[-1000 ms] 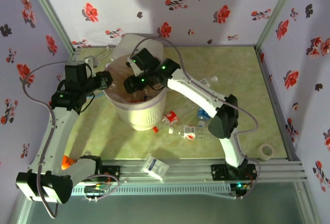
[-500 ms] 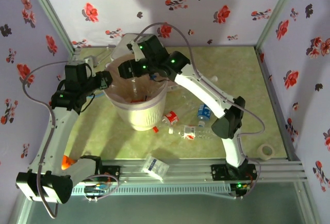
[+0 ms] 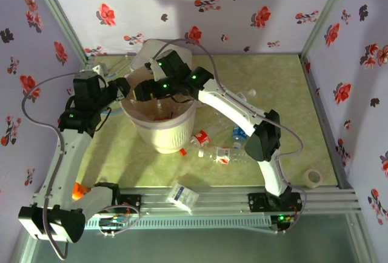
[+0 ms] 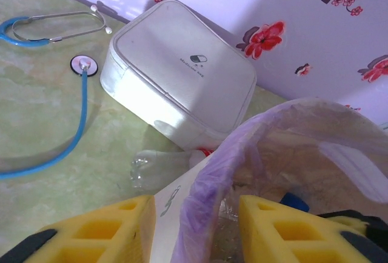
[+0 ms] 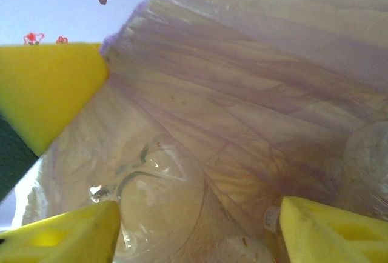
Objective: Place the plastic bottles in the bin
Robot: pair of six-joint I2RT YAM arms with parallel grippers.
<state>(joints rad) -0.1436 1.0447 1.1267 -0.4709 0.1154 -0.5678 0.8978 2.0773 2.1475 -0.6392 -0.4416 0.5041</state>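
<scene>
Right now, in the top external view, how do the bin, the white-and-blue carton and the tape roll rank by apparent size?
1. bin: by far the largest.
2. white-and-blue carton: much smaller than the bin.
3. tape roll: smallest, though only a little smaller than the carton.

Top external: fixed high, above and behind the arm bases (image 3: 273, 202), looking down and forward over the whole table (image 3: 291, 123); the bin (image 3: 160, 136) sits toward 10 o'clock of frame centre. Left wrist: close in and low at the bin's 9 o'clock rim, facing across the liner (image 4: 224, 166) edge toward the back wall (image 4: 303, 26) at 12 o'clock. Right wrist: nearest of the three, over the bin mouth, aimed down into the liner; bin and liner are common to all three views.
</scene>
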